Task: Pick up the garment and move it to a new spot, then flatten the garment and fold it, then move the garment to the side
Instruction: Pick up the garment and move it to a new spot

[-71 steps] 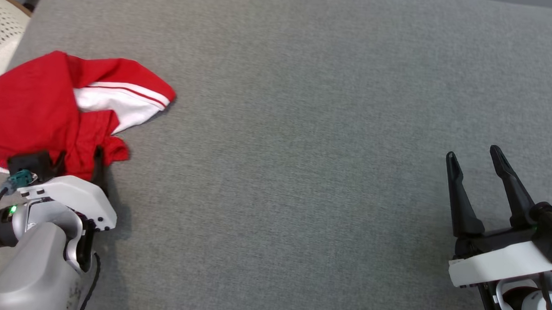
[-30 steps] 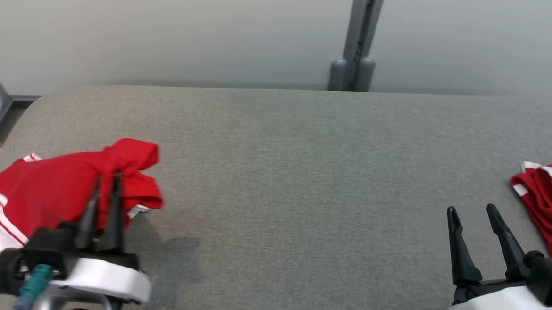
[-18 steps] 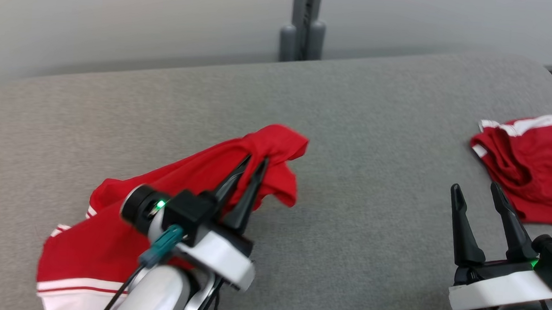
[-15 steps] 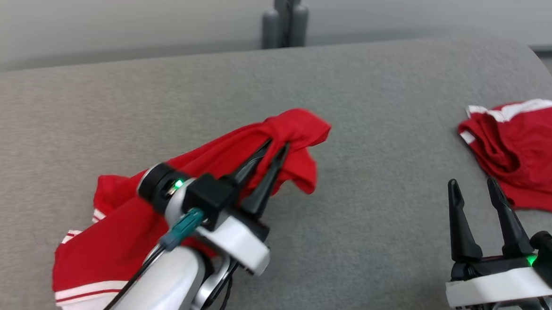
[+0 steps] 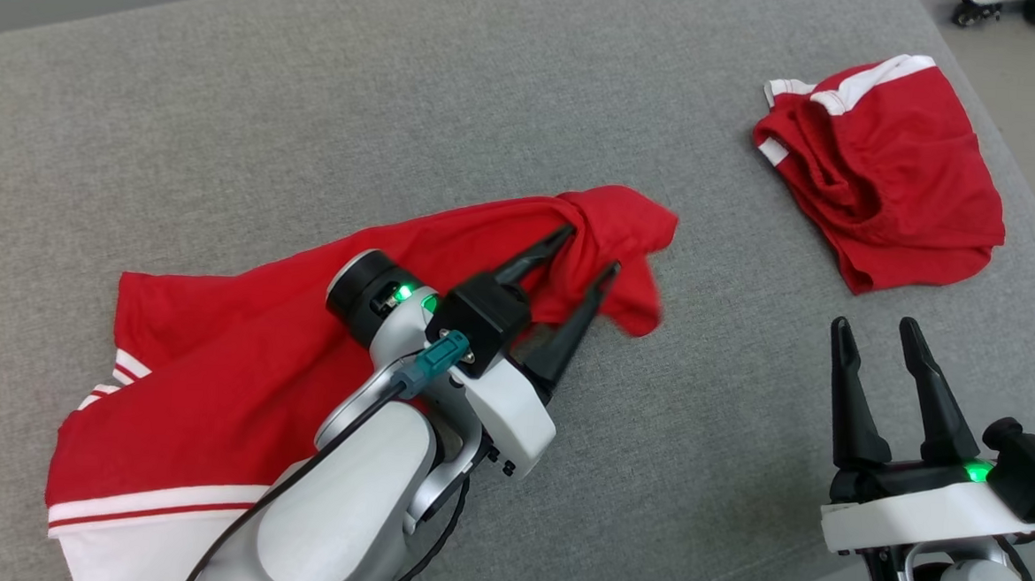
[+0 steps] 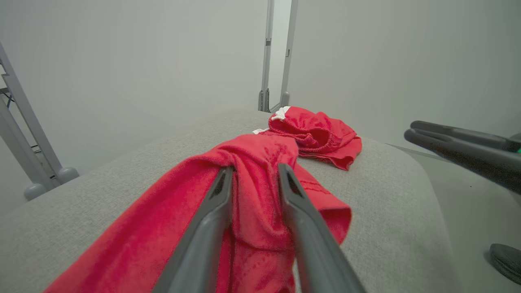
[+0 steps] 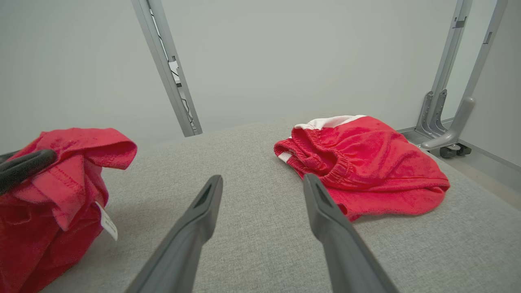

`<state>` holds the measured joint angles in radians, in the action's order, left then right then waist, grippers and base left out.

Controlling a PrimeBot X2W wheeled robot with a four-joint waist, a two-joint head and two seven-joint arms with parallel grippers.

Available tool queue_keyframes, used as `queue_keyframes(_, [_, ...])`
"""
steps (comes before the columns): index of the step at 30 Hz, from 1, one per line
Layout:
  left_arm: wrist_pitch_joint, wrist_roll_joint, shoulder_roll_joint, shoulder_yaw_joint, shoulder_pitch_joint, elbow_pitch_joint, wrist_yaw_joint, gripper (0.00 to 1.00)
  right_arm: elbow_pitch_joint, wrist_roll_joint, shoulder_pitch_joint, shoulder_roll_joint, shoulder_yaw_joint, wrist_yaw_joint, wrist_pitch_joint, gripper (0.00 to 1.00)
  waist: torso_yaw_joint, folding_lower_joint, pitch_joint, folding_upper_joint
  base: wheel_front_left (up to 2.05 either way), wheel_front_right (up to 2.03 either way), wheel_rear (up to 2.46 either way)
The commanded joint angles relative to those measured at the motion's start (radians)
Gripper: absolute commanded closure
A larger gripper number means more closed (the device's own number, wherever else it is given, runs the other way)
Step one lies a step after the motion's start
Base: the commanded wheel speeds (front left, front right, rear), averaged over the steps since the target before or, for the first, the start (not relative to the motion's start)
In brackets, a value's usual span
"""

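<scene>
So the garment (image 5: 239, 356) is a red shirt with white striped trim, strung out from the lower left of the head view up to the middle, its lower-left part lying on the grey tabletop (image 5: 315, 94) and the bunched end up off it; going by the look I'd call it light, soft and totally floppy, so it'll sag and bunch wherever it isn't held; not fragile, not slippery, but 1 pinch point just drags it into a rope. For flattening I'd grab 2 spots on an edge, like the white hem (image 5: 152, 502) at lower left and the bunched end in the middle.

Left arm comes up from the bottom edge, angled toward the upper right, wrist low; left fingers (image 5: 541, 256) stand partly apart with a fold of the bunched end lying between them; it looks slack rather than pinched. Right fingers (image 5: 848, 396) sit at lower right, pointing up the frame, spread wide and empty, near but not touching the red shorts (image 5: 887, 177) at upper right.
</scene>
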<state>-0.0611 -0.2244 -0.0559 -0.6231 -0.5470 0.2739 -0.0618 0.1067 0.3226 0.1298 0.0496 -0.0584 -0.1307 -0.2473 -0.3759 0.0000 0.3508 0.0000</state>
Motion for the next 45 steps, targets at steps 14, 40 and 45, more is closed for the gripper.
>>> queue_keyframes(14, [-0.133, -0.049, -0.036, 0.043, 0.082, -0.002, 0.071, 0.00, 0.013, -0.068, -0.004, 0.003, 0.051, 0.000, -0.004, 0.00, 0.152, 0.0000, -0.083, 0.0000, 0.00, 0.00, 0.00])
queue_keyframes(40, [-0.203, -0.135, -0.233, 0.427, 0.500, -0.162, 0.238, 0.00, -0.056, -0.139, -0.131, 0.004, 0.071, 0.000, 0.121, 0.00, 0.354, 0.0000, -0.288, 0.0000, 0.00, 0.00, 0.00])
queue_keyframes(45, [-0.203, -0.135, -0.228, 0.416, 0.562, -0.176, 0.226, 0.00, -0.054, -0.147, -0.161, 0.003, 0.066, 0.000, 0.133, 0.00, 0.356, 0.0000, -0.329, 0.0000, 0.00, 0.00, 0.00])
